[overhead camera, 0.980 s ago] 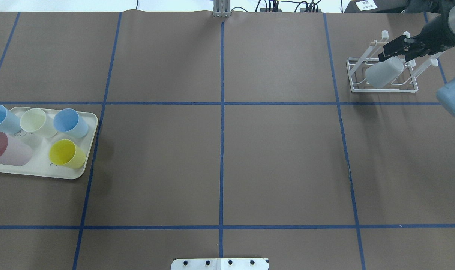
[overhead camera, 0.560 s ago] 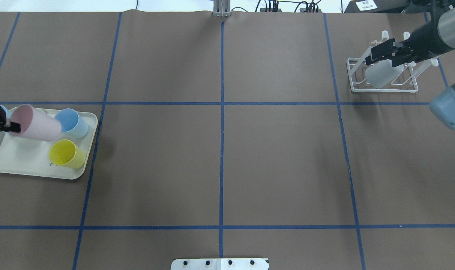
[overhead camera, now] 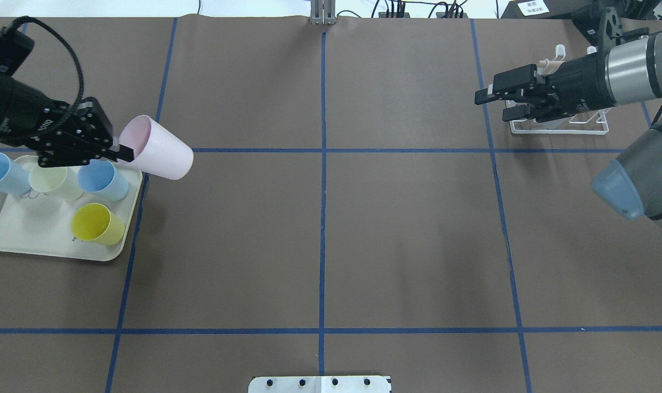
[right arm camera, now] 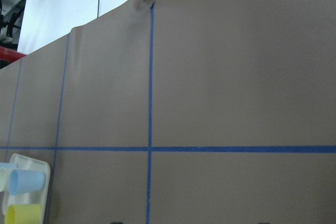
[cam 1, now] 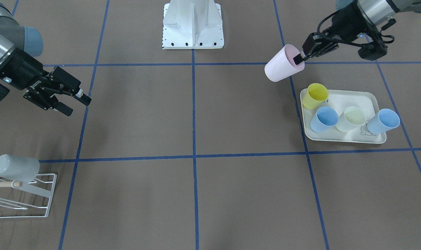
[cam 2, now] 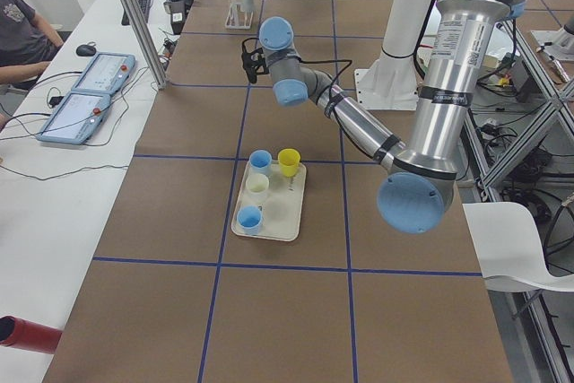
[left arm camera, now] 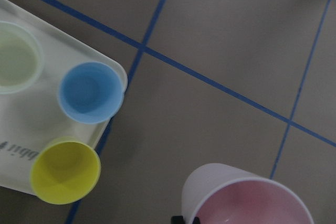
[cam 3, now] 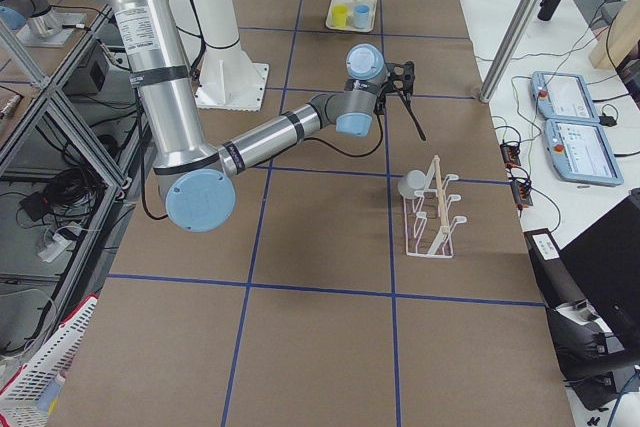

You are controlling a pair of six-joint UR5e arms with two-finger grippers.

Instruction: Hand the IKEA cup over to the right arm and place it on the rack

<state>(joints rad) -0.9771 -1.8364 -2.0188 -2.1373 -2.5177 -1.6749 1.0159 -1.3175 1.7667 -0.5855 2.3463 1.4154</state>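
Pinching pink cup (overhead camera: pixel 161 157) rim, left fingers (overhead camera: pixel 124 154), one apparently inside mouth

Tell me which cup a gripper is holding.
The pink cup, pinched at its rim by the left gripper and tilted. The four cups on the tray stand free; the grey cup rests on the rack.

Overhead and front cameras faced each other above the table (overhead camera: pixel 418 229); end cameras looked along it; wrist cameras sat nearer — all shared the tray (overhead camera: pixel 30 232).
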